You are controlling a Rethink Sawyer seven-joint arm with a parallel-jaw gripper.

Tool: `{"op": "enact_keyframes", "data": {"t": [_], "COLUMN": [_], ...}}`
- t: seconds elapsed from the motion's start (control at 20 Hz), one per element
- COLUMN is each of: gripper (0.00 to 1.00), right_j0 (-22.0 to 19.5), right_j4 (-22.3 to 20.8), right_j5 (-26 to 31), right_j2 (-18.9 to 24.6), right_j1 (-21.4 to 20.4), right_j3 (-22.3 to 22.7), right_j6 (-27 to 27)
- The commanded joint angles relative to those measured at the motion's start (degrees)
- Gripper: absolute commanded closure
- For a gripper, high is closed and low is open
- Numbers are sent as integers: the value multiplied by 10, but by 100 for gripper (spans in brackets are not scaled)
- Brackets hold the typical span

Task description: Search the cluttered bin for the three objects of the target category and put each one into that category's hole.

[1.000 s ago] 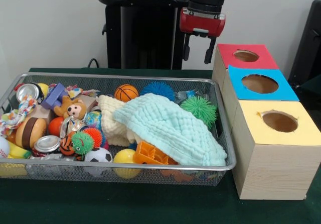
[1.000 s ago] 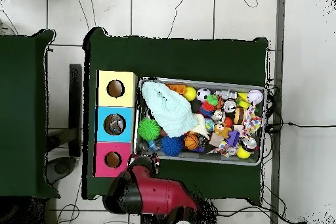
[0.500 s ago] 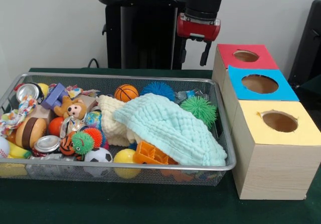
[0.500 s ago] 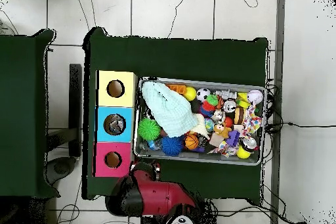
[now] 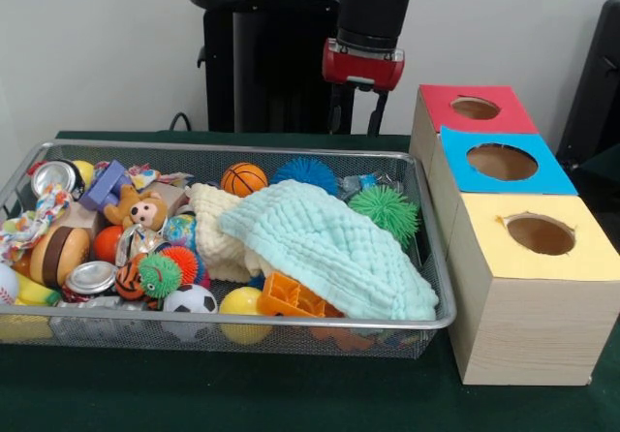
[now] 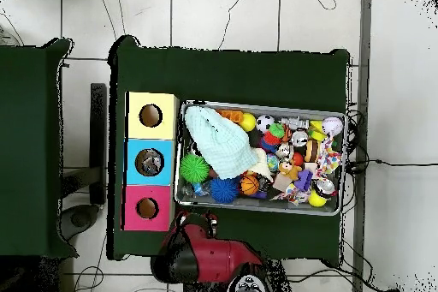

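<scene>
Behind bin's (image 5: 232, 151) far rim, my gripper (image 5: 356, 114) hung empty, fingers apart. Blue hole (image 5: 502, 162) showed plastic inside from overhead; one crinkly lump (image 5: 368, 184) beside green spiky ball (image 5: 386, 209), rest unseen.

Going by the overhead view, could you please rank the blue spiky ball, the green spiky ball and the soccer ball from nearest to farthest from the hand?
From the hand:
1. Blue spiky ball, bin's robot-side edge.
2. Green spiky ball, by the boxes.
3. Soccer ball, far rim.
</scene>
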Motion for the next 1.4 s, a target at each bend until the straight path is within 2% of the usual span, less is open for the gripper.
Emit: {"op": "enact_keyframes", "data": {"t": [0.05,0.4,0.85,1.05,1.2,1.4], "gripper": [0,0,0,0,0,0], "right_j0": [-18,7,40,67,46,43], "right_j4": [-19,-12,-15,-4,3,8], "right_j5": [-54,-32,-68,-51,-50,-108], "right_j2": [36,16,-22,-41,-11,-4], "right_j1": [27,6,6,-3,17,58], "right_j3": [-19,-28,-46,-48,-39,-50], "right_j6": [89,79,73,73,95,113]}}
